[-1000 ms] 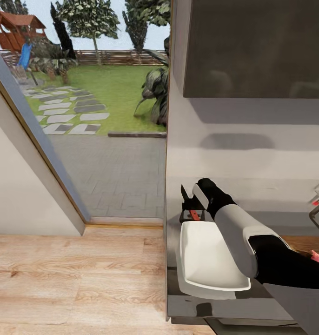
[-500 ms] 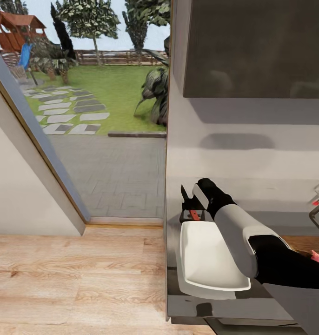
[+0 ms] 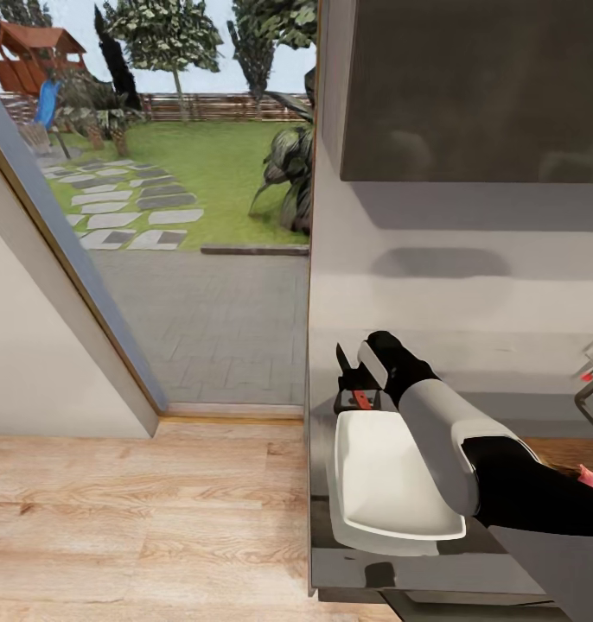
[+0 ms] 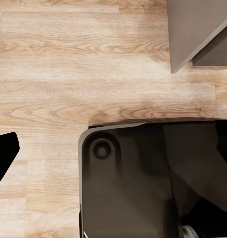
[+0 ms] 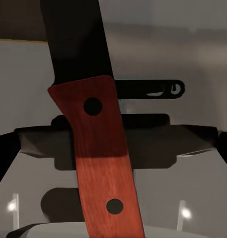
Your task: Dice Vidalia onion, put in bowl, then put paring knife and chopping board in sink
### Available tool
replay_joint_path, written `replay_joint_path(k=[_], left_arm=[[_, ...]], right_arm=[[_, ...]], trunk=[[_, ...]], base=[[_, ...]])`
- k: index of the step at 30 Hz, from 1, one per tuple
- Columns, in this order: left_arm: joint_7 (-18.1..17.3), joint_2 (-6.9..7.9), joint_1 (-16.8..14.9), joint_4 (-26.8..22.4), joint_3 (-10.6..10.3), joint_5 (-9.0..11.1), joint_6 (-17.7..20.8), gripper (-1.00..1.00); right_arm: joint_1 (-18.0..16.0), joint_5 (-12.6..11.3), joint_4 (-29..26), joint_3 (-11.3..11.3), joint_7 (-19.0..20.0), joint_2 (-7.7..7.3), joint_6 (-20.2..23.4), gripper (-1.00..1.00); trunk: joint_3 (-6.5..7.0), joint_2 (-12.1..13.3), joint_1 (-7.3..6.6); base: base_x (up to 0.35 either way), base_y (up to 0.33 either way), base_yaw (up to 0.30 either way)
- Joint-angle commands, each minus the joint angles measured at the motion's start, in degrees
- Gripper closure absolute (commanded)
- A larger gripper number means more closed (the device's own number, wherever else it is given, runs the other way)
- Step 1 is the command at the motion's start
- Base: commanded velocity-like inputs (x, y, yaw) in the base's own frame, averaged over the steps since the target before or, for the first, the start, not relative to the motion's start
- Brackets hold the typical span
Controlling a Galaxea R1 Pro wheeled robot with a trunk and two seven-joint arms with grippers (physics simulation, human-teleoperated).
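Red-handled paring knife between right claw's open fingers

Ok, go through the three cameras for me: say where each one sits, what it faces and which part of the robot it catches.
Head view: from the robot's head, looking down at the countertop by a glass door; the right arm reaches past the bowl, its right gripper at the paring knife.
Left wrist view: on the left arm, facing the wooden floor and the robot's dark base.
Right wrist view: on the right arm, close on the knife's red handle.
Shared: head and right wrist views both show the knife.
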Motion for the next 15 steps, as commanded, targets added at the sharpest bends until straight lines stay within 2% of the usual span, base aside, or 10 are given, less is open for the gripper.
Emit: replay_joint_path(k=[1, 11, 12, 15], left_arm=[[-0.2, 0.05, 0.0, -0.1, -0.1, 0.4, 0.0, -1.0], [-0.2, 0.05, 0.0, -0.1, -0.1, 0.4, 0.0, -1.0], [-0.2, 0.05, 0.0, -0.1, -0.1, 0.4, 0.0, -1.0], [-0.2, 0.05, 0.0, -0.1, -0.1, 0.4, 0.0, -1.0]], right_arm=[[0.0, 0.6, 0.5, 0.1, -0.4, 0.0, 0.5, -1.0], [0.0, 0.5, 0.5, 0.0, -0.4, -0.05, 0.6, -1.0], [0.0, 0.6, 0.5, 0.0, -0.4, -0.05, 0.6, 1.0], [0.0, 0.6, 0.5, 0.0, -0.4, -0.05, 0.6, 1.0]], trunk=[[-0.11, -0.1, 0.05], [-0.11, -0.1, 0.05], [-0.11, -0.1, 0.05], [-0.11, -0.1, 0.05]], base=[[0.0, 0.0, 0.0], [0.0, 0.0, 0.0], [0.0, 0.0, 0.0], [0.0, 0.0, 0.0]])
